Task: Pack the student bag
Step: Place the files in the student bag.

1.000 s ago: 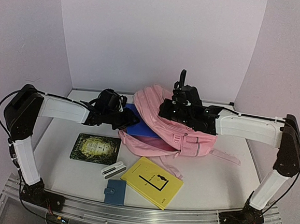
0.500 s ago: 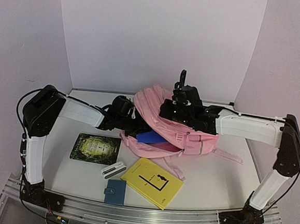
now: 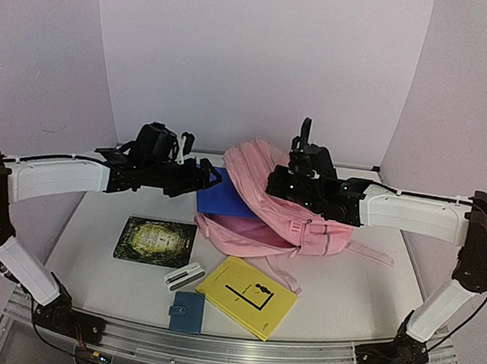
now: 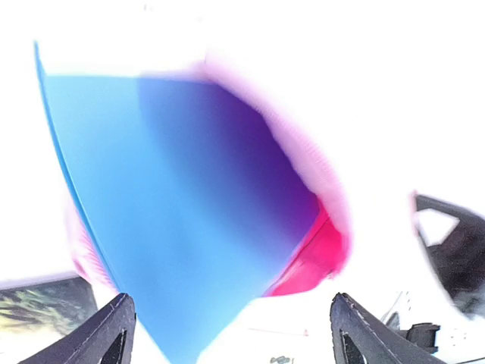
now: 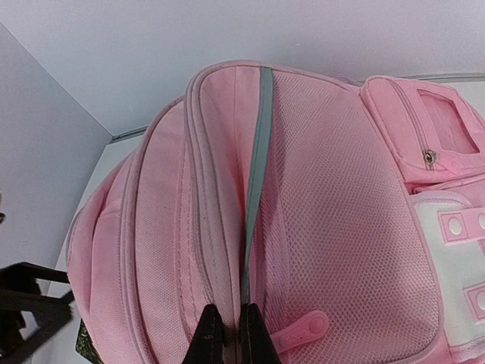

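My right tool (image 5: 229,337) is pinched onto the student bag (image 5: 326,227) at its grey seam (image 5: 258,152); my left tool (image 4: 231,303) gapes wide beside the blue folder (image 4: 167,220).

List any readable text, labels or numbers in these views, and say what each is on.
No text can be read in any view.
yellow book: dark cover markings, too small to read.
dark green book: ornate cover print, too blurred to read.
student bag, blue folder, blue wallet: no lettering visible.
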